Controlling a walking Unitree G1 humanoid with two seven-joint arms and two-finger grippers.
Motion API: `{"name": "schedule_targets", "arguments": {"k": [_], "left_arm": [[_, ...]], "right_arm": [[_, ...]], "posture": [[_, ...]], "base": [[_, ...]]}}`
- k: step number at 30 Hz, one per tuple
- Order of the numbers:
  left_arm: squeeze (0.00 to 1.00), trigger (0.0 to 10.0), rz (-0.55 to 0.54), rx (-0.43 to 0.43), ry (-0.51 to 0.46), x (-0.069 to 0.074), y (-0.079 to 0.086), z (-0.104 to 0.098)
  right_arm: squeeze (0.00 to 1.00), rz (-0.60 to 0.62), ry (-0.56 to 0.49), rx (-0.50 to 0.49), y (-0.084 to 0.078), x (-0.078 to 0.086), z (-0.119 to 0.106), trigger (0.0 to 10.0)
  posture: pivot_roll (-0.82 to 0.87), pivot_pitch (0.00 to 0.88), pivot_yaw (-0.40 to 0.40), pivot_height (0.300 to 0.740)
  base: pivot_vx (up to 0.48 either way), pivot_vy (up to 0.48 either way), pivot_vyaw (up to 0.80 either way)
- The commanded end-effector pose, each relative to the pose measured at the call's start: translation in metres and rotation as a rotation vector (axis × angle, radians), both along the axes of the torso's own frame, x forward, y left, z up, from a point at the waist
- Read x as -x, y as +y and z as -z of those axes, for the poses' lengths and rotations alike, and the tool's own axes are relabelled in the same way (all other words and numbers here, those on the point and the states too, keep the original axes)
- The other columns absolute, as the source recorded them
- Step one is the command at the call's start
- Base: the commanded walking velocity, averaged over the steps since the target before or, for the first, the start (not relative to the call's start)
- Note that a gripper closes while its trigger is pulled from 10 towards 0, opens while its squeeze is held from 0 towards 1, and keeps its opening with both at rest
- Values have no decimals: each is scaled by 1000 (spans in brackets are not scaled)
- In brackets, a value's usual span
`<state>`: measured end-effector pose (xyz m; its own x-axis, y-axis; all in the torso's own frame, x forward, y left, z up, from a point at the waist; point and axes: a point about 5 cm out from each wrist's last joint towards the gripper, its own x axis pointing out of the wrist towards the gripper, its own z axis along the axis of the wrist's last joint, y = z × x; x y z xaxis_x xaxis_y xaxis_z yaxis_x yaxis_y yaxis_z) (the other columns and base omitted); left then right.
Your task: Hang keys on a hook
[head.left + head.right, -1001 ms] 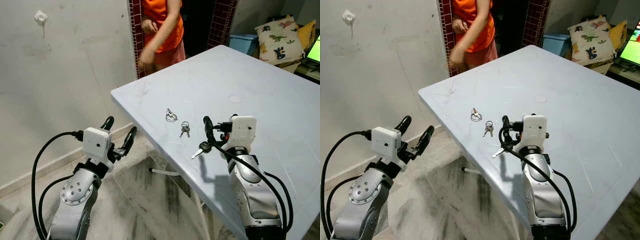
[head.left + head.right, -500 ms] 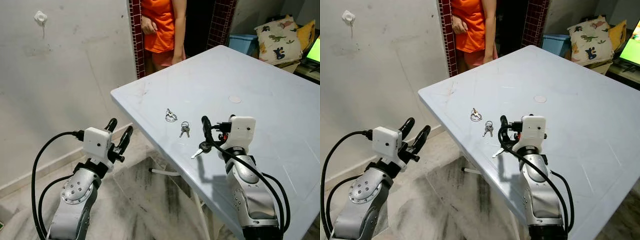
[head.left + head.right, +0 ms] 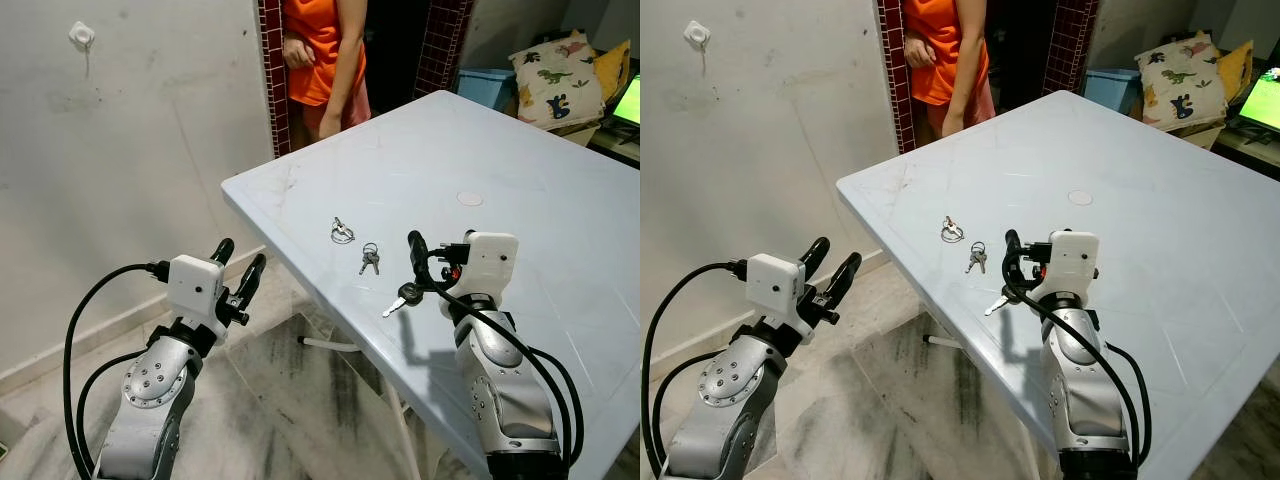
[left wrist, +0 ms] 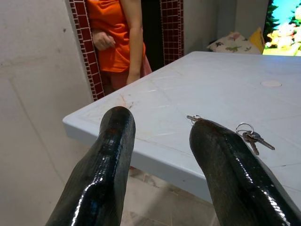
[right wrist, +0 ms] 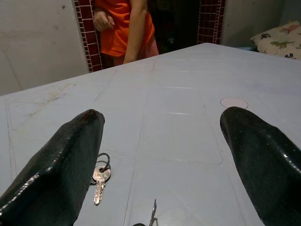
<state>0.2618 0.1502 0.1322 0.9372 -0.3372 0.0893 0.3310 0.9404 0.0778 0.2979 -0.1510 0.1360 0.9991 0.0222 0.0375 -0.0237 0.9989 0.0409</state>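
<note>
Pale plastic tabletop (image 3: 560, 200) in bare-walled room, person (image 3: 325, 50) in orange standing in doorway behind.

Right gripper (image 3: 440, 262) low over tabletop near its front edge, jaws spread wide, nothing held. Keys (image 3: 369, 259) on ring just ahead of it, toward near-left corner; separate single key (image 3: 397, 303) right below jaws.

Left gripper (image 3: 238, 264) off tabletop edge, jaws apart, empty.

Step looks like approach before pickup. You'll need to lower, then close on ring.

Small metal piece (image 3: 342, 233) beyond keys: too small to identify. White hook (image 3: 81, 35) high on left wall, likely target.
</note>
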Motion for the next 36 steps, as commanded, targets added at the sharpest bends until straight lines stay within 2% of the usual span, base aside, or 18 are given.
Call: {"name": "schedule_targets", "arguments": {"k": [1, 2, 3, 4, 5, 6, 7, 15, 16, 17, 18, 36], "left_arm": [[0, 10000, -9, -12, 14, -2, 1, 1], [0, 10000, -7, -9, 15, -2, 1, 1], [0, 10000, -5, -8, 15, -2, 0, 1], [0, 10000, -5, -8, 15, -2, 0, 1], [0, 10000, -4, -9, 15, -2, 0, 1], [0, 10000, -2, -9, 16, -2, 0, 1], [0, 10000, 0, -8, 17, -2, 0, 1], [0, 10000, 5, 6, 14, -1, -1, 1], [424, 10000, 1, 10, 13, -1, 0, 1], [890, 10000, -4, 9, 12, -1, 0, 1], [1000, 10000, -5, 11, 12, -1, 0, 1], [1000, 10000, -5, 34, 5, -1, 1, -1]], "right_arm": [[0, 3, -3, 16, 0, -3, -2, 0], [0, 0, -2, 15, 1, -4, -3, 0], [0, 4, 4, 27, 0, -4, -2, 4667], [0, 8, 7, 36, 0, -5, -2, 4667], [0, 9, 10, 40, 0, -5, -2, 10000], [1000, 7, 5, 23, 0, -6, -2, 10000], [1000, -4, -6, -3, 0, -5, -4, 10000], [1000, 7, -2, 3, -1, -5, -2, 10000], [1000, 8, -1, 4, -1, -4, -2, 10000], [1000, 11, 2, 3, -1, -4, -1, 10000], [1000, 12, 3, 4, -1, -4, -1, 10000], [1000, 35, 19, 6, -4, -4, 2, 10000]], "posture": [[-17, 0, 28, 740], [-17, 0, 27, 740], [-17, 0, 27, 740], [-17, 0, 27, 740], [-16, 0, 27, 740], [-16, 0, 27, 740], [-16, 0, 27, 740], [-15, 0, 29, 740], [-15, 0, 29, 740], [-15, 0, 29, 740], [-15, 0, 29, 740], [-14, 0, 33, 740]], "base": [[0, 0, 0], [0, 0, 0], [0, 0, 0], [0, 0, 0], [0, 0, 0], [0, 0, 0], [0, 0, 0], [0, 0, 0], [0, 0, 0], [0, 0, 0], [0, 0, 0], [0, 0, 0]]}}
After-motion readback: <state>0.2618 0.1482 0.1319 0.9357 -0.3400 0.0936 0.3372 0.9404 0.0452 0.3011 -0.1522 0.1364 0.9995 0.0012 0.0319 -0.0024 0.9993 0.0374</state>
